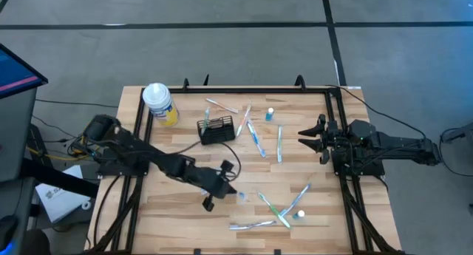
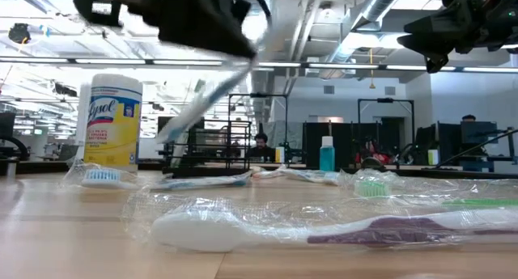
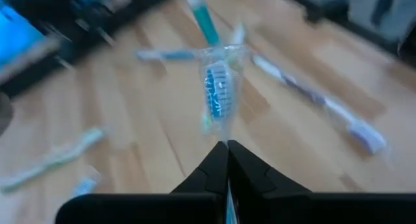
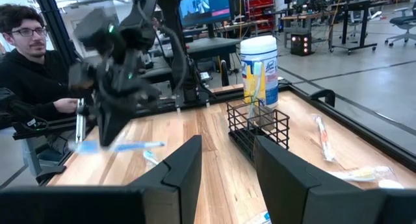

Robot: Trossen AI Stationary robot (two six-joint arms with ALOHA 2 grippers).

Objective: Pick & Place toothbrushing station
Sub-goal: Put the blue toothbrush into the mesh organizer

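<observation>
Left gripper (image 1: 235, 191) up off the wood near table centre, fingers pinched tight on a wrapped blue toothbrush (image 3: 218, 94) that sticks out past the tips, bristle end forward. Toothbrushing station (image 1: 216, 129), the little black wire caddy, sitting at about 12 o'clock from that gripper, toward the far edge, with the yellow wipes canister (image 1: 160, 103) at roughly 10 o'clock from the caddy, close but not touching. Looks like the carry-to-caddy step, so: swing toward 12 o'clock, keep the brush clear of the clutter, tip it near vertical over one of the open cells, lower before letting go. Crinkly wrapper probably slippery, so no fast wrist moves. Caddy looks light, so a sideways nudge on the rim could shove it. Already a couple of things standing in the caddy per the right wrist view, so better to aim for a free cell. Right gripper (image 1: 314, 139) parked above the 3 o'clock edge, fingers part open, nothing in them. Surface: pale butcher-block wood table (image 1: 177, 225) with a black rail frame, wrapped toothbrushes scattered from centre out to 5 o'clock, a small teal bottle (image 1: 270, 114) near the far edge. Room: open lab, grey floor, exposed ducts, monitors, and a person (image 4: 26, 55) in a dark top seated just past the table.
</observation>
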